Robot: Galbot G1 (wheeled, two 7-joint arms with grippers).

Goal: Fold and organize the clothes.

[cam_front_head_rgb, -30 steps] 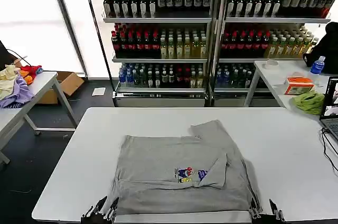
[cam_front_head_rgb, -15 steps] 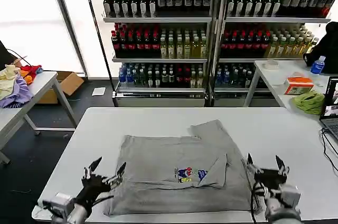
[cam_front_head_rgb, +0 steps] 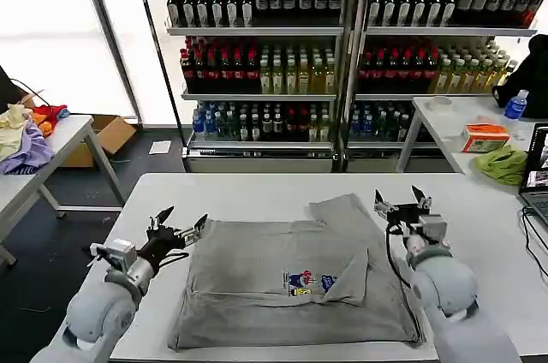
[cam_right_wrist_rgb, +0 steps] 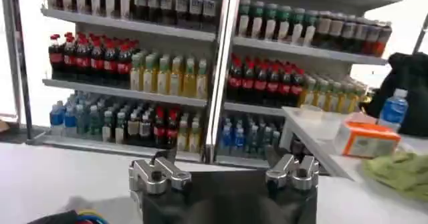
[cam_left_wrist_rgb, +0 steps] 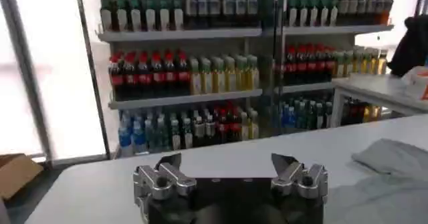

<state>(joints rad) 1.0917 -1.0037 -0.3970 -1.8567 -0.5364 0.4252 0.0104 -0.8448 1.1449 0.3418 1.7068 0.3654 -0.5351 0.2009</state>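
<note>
Left gripper: jaws spread wide, empty, raised just off the far left corner of the shirt. Right gripper: jaws likewise wide, empty, beside the shirt's far right edge, near the upturned sleeve.

Shirt: light grey, small multicoloured chest print, lying partly folded at the middle of the white table, one flap laid over the front.

Step in hand, as judged: between folds, both arms positioning at the far corners. Next move calls for lowering both grippers onto the far hem corners, pinching evenly, then drawing the cloth toward the near edge.
</note>
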